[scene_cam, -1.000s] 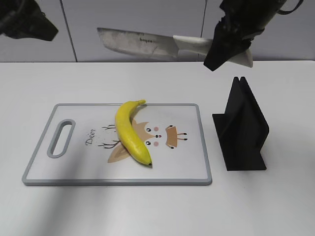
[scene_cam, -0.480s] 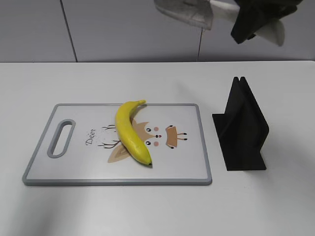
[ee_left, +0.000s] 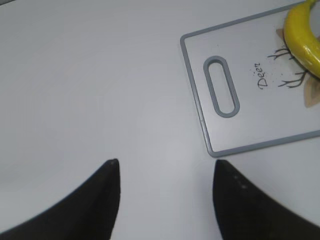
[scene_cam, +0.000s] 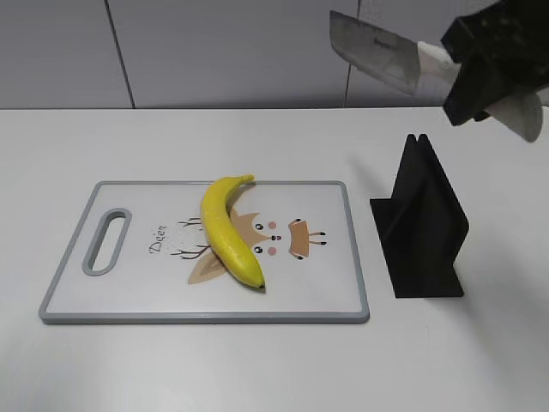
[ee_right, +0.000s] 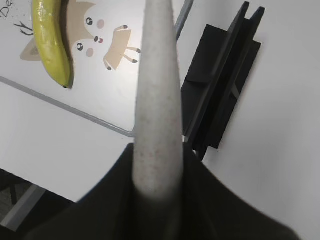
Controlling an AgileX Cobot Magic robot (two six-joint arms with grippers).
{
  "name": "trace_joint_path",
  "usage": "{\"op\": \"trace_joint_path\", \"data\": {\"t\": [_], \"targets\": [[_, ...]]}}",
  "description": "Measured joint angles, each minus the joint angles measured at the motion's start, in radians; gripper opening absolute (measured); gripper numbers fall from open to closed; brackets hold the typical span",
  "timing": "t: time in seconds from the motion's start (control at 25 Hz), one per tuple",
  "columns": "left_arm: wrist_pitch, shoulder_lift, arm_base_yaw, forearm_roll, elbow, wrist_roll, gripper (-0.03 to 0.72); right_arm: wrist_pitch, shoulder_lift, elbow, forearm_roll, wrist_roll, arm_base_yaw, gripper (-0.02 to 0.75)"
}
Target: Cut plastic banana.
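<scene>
Swings the knife (scene_cam: 377,53) rightward from above the board's middle, now up over the stand (scene_cam: 420,225), blade sloping down to the right, pale handle clenched in the right hand (scene_cam: 487,73). Shows in the right wrist view the knife's handle running up the middle, right hand's black fingers (ee_right: 210,200) closed on both sides. Lies whole on the board (scene_cam: 129,296), the banana (scene_cam: 226,230), stem toward the far edge, dark tip toward the near edge, across the deer print. Hangs released over bare desk (ee_left: 100,75), the left hand (ee_left: 165,195), jaws apart, just beside the board's handle end.
</scene>
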Motion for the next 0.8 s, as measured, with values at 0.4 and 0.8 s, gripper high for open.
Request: {"op": "trace_joint_path", "data": {"t": [0.4,0.8], "targets": [[-0.015,-0.447,0.000,-0.022,0.301,0.000,0.575,-0.230,-0.081,0.264,-0.074,0.168,0.000,0.179],[-0.019,-0.807,0.000,-0.102,0.460,0.003,0.575,-0.316,-0.083,0.353,-0.166,0.301,0.000,0.179]]}}
